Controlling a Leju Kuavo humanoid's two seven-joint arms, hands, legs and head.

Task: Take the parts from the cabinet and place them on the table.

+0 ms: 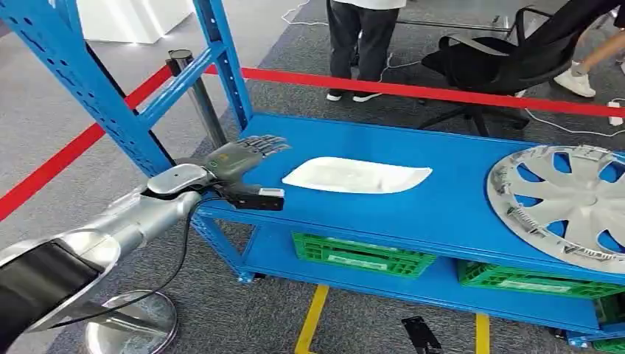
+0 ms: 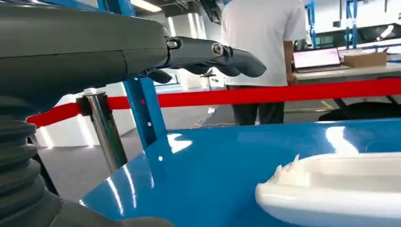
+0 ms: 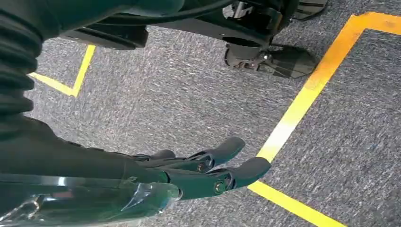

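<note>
A white, flat, pointed plastic part lies on the blue shelf top near its left end; the left wrist view shows its pale edge close by. My left hand hovers over the shelf's left corner, just left of the white part, fingers stretched out and apart, holding nothing; its dark fingers reach out above the blue surface. A silver wheel cover rests on the shelf at the right. My right hand hangs over grey carpet, fingers extended, empty.
Blue rack uprights rise at the shelf's left end. Green crates sit on the lower shelf. A red barrier tape on a metal post runs behind; a person and a black office chair stand beyond it.
</note>
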